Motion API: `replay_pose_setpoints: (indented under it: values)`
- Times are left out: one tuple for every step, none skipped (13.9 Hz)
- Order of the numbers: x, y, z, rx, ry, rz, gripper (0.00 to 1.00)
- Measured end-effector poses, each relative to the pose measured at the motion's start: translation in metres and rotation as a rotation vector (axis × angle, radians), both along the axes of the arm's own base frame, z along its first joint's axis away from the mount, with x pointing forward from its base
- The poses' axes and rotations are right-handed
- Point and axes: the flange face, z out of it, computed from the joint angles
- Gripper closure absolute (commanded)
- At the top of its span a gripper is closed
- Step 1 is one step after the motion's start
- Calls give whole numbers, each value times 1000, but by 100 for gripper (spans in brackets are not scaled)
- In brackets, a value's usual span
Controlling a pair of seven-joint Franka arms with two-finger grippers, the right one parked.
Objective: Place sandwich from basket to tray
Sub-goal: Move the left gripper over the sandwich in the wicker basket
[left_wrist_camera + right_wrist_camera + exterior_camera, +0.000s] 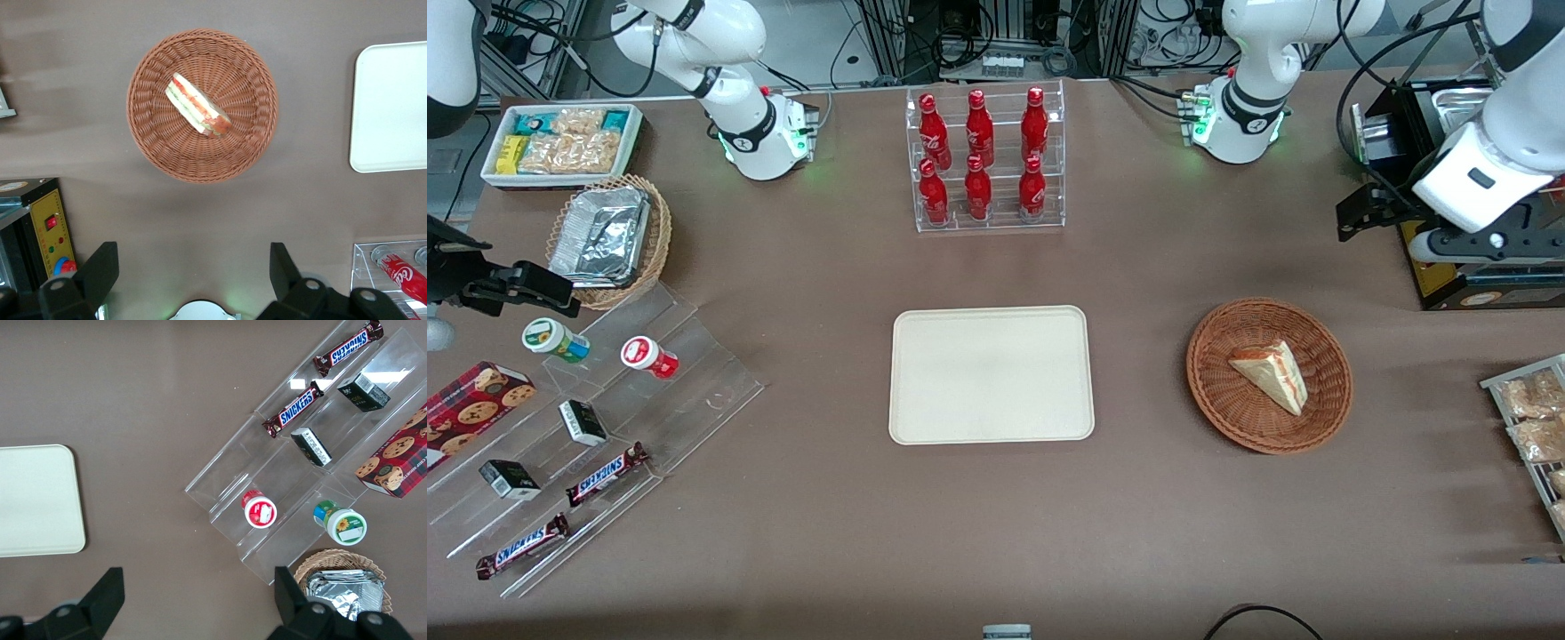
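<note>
Sandwich point(1272, 374) lies inside the basket point(1213, 383), a round reddish-brown wicker bowl that stands on the brown desk point(996, 533) toward the working arm's end. It is a pale triangular wedge lying on its side, and the left wrist view shows its red-orange and green filling layers along the cut edge. The tray point(991, 374), flat and cream-beige with rounded corners, rests beside the basket at the middle of the desk; the two are near each other but do not touch, and nothing lies on the tray. The pincer point(193, 273) of the left arm hangs high above the desk, farther from the front camera than the basket and not touching anything. Its two dark fingers point(99, 270) are spread wide apart, so it is released and holds nothing, and the basket with the sandwich is seen between and past them in the wrist view. A clear rack of red bottles point(984, 156) stands farther from the front camera than the tray. Toward the parked arm's end there is a lighter wicker basket with foil containers point(609, 238), a white bin of snacks point(562, 142), and a clear stepped stand point(694, 356) that carries two small cups, small dark boxes and two Snickers bars point(607, 474).
</note>
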Motion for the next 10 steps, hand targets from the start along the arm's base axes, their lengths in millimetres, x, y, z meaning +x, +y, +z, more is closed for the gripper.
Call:
replay_pose_setpoints:
  values:
    - [-1, -5, 0, 1, 0, -4, 0]
    - [-1, -7, 0, 1, 0, -6, 0]
    - [-1, -7, 0, 1, 1, -5, 0]
    - [-1, -6, -2, 2, 4, -1, 0]
    - [0, -5, -5, 4, 11, 16, 0]
    - [2, -2, -12, 11, 23, 50, 0]
    - [6, 0, -23, 22, 34, 96, 0]
    - [10, 1, -37, 30, 35, 147, 0]
    - [13, 1, -53, 36, 28, 204, 0]
    - [16, 0, -70, 39, 15, 252, 0]
